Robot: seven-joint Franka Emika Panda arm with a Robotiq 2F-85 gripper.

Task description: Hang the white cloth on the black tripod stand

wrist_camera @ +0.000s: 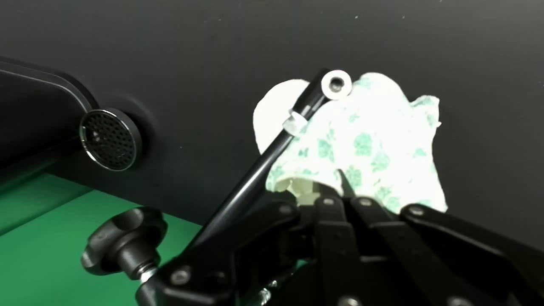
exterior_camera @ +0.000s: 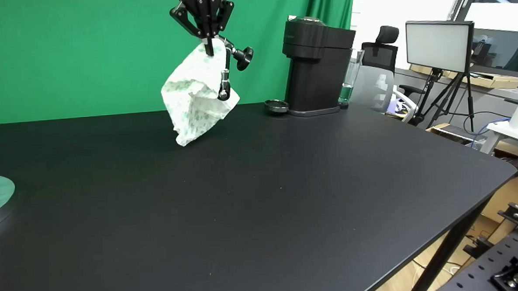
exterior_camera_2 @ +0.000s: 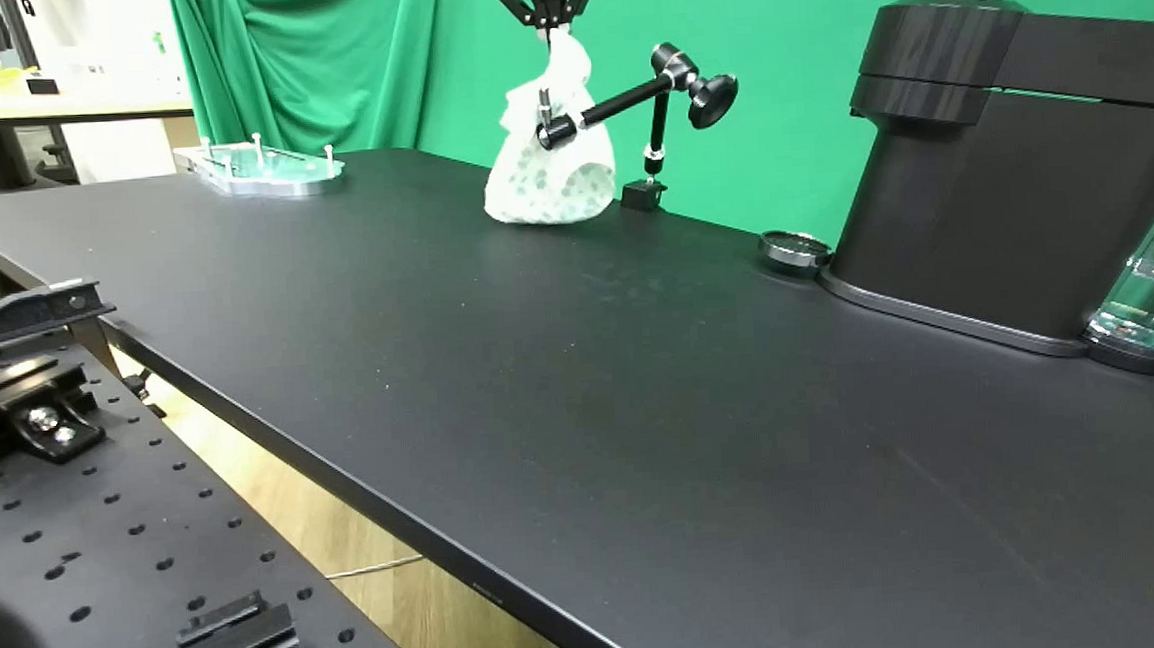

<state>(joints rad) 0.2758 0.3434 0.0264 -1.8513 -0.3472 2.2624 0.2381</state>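
The white cloth (exterior_camera: pixel 195 93) with green print hangs from my gripper (exterior_camera: pixel 209 47), which is shut on its top. The cloth (exterior_camera_2: pixel 558 180) hangs close to the tabletop in an exterior view. The black stand (exterior_camera_2: pixel 628 100) is a jointed arm with a round knob, on a small base at the table's back edge. Its rod end crosses in front of the cloth in both exterior views. In the wrist view the rod (wrist_camera: pixel 250 178) passes over the left part of the cloth (wrist_camera: pixel 374 144). I cannot tell whether they touch. The gripper's fingertips (wrist_camera: pixel 335 187) are partly hidden by cloth.
A black coffee machine (exterior_camera: pixel 317 68) with a water tank (exterior_camera: pixel 350 78) and a round drip tray (exterior_camera: pixel 276 106) stands by the back edge. A clear plate with pegs (exterior_camera_2: pixel 262 171) lies at the far table end. A green curtain (exterior_camera: pixel 84 52) hangs behind the table.
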